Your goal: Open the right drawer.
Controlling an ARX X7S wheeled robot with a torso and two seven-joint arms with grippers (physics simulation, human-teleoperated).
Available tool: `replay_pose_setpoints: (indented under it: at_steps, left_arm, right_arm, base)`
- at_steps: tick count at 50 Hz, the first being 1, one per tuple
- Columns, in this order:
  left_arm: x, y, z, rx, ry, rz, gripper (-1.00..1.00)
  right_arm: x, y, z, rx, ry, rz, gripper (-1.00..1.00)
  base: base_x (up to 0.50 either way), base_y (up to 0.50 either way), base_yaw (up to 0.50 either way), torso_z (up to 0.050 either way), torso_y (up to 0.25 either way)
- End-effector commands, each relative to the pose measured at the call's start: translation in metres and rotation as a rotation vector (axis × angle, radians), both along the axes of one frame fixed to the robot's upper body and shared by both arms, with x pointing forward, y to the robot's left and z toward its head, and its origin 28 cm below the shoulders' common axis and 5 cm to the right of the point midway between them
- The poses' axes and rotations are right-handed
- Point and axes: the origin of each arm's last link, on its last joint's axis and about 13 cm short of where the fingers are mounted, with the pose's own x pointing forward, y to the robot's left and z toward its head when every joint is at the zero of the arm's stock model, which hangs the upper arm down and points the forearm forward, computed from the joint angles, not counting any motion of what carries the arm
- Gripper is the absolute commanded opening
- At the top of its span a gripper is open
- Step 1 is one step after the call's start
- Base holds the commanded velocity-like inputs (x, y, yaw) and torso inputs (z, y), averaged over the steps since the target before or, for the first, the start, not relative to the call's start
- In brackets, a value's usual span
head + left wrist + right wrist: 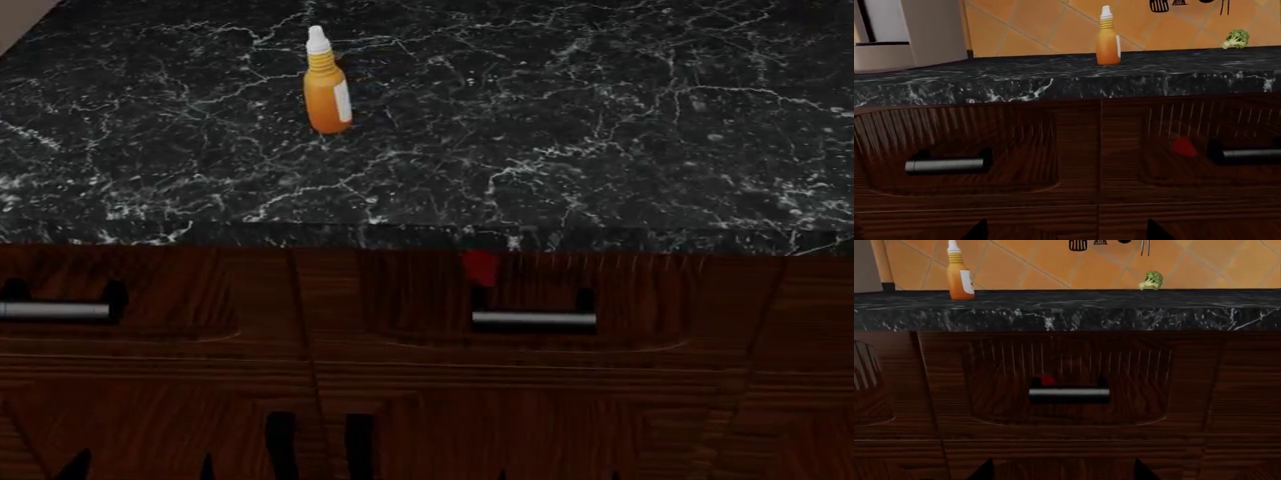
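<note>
The right drawer (1067, 385) is dark red-brown wood with a routed panel, flush with the cabinet front. Its silver bar handle (1069, 394) sits on two black posts, with a small red spot (1047, 380) just above it. The drawer also shows in the head view (534, 300) and at the edge of the left wrist view (1187, 150). My right gripper (1062, 471) is open and empty, facing the drawer front below the handle and apart from it. My left gripper (1067, 231) is open and empty, facing the seam between the two drawers.
A similar left drawer has its own silver handle (945, 165). An orange bottle (326, 85) and a piece of broccoli (1151, 280) stand on the black marble counter (561, 130). Cabinet doors with vertical black handles (280, 440) lie below the drawers. A white appliance (907, 30) stands on the counter.
</note>
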Motion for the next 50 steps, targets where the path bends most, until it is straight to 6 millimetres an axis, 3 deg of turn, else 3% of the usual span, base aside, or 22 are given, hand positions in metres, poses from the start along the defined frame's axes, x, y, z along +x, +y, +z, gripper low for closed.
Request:
replay_pose_setpoints:
  at_steps: [1, 45, 50]
  left_arm:
    - [0.0001, 0.0, 0.0, 0.001, -0.002, -0.014, 1.0]
    - [0.0001, -0.0008, 0.0001, 0.003, 0.001, -0.018, 1.0]
    - [-0.0001, -0.0011, 0.0008, 0.005, -0.003, -0.016, 1.0]
  right_arm:
    - [0.0006, 0.0014, 0.0028, -0.004, -0.006, 0.006, 1.0]
    - [0.0007, 0.001, 0.0029, -0.004, -0.004, 0.008, 1.0]
    - [0.0004, 0.0012, 0.0029, -0.005, -0.005, 0.009, 1.0]
  base:
    - [0.0, 0.0, 0.0, 0.0, 0.0]
    - [0.0, 0.0, 0.0, 0.0, -0.18]
    - [0.0, 0.0, 0.0, 0.0, -0.005]
